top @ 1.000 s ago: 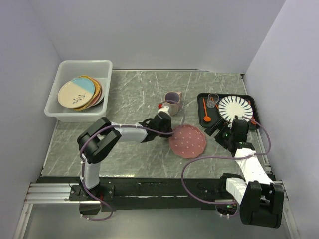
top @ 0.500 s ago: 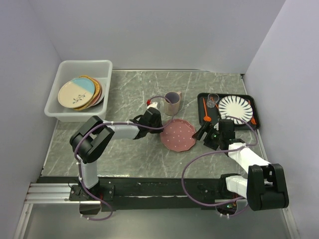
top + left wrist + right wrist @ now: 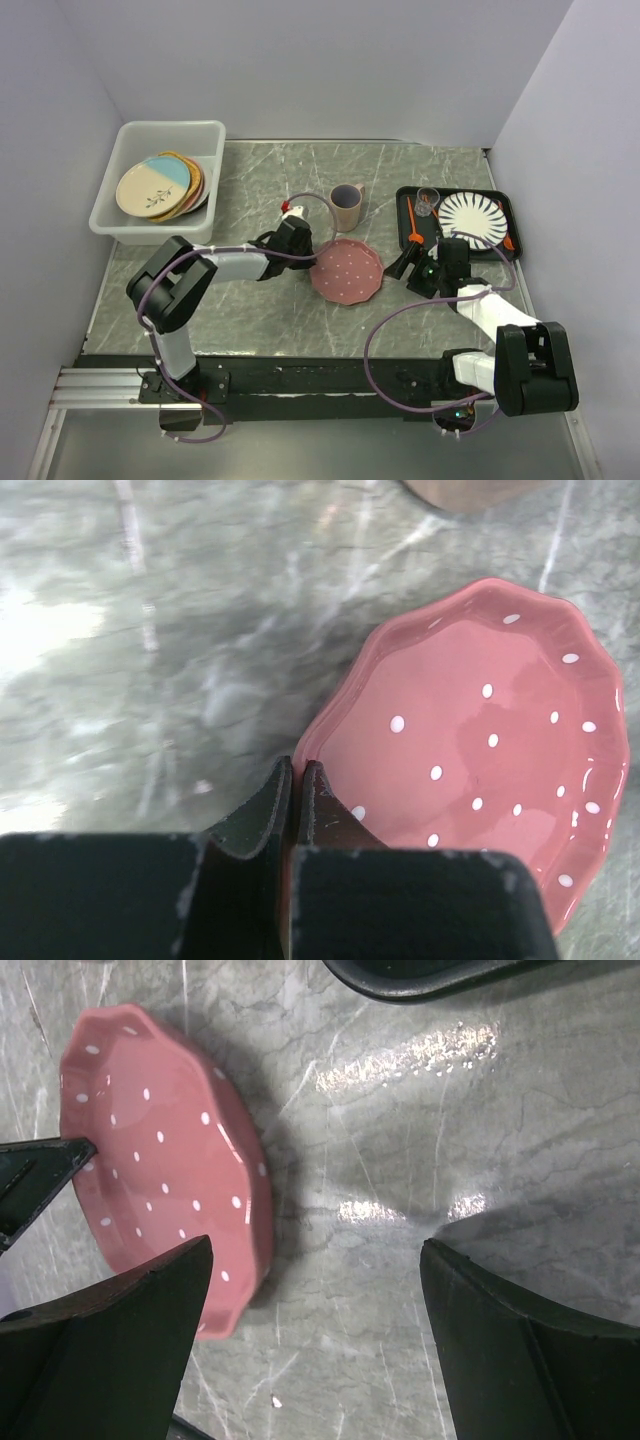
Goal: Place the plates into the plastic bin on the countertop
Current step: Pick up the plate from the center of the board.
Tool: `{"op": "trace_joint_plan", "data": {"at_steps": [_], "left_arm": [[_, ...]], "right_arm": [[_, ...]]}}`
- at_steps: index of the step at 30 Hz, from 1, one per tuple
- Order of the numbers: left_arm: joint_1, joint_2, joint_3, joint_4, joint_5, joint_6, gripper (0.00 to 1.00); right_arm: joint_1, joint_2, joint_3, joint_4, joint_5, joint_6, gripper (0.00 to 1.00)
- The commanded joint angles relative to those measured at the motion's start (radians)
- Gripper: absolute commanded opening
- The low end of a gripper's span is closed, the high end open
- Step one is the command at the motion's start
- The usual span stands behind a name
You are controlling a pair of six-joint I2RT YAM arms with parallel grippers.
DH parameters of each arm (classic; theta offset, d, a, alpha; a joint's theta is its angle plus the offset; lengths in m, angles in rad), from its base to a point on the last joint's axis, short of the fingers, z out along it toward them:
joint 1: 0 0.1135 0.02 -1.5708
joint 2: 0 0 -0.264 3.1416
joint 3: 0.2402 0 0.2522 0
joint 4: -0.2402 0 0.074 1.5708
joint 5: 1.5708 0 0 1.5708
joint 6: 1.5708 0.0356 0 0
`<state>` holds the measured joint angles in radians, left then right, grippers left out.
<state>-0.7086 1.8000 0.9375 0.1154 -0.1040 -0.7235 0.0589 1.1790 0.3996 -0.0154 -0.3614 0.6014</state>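
Plain pale lilac-grey walls (image 3: 330, 60) closed in the top, left and right of frame. Aluminium rail (image 3: 100, 385) ran along lower left. Grey floor (image 3: 300, 455) lay below. Light was soft and even, with bright glare patches on the veined countertop (image 3: 270, 170).

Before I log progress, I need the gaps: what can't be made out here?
Top view: in the plastic bin, the cream-and-blue plate covers the stack below; the count cannot be told.
Left wrist view: the left end effector hides the gripped rim of the pink dotted plate.
Right wrist view: the top edge cuts off the black tray.
Top view: the small clear item on the tray is too small to identify.
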Motion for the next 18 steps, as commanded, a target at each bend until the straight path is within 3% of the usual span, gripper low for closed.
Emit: {"op": "trace_joint_plan", "data": {"at_steps": [1, 18], "left_arm": [[0.035, -0.048, -0.052, -0.103, -0.054, 0.012, 0.01], [0.104, -0.224, -0.112, -0.14, -0.066, 0.01, 0.01]], "right_arm": [[0.007, 0.011, 0.01, 0.037, -0.005, 0.0, 0.91], [0.019, -0.019, 0.024, 0.022, 0.001, -0.002, 0.92]]}}
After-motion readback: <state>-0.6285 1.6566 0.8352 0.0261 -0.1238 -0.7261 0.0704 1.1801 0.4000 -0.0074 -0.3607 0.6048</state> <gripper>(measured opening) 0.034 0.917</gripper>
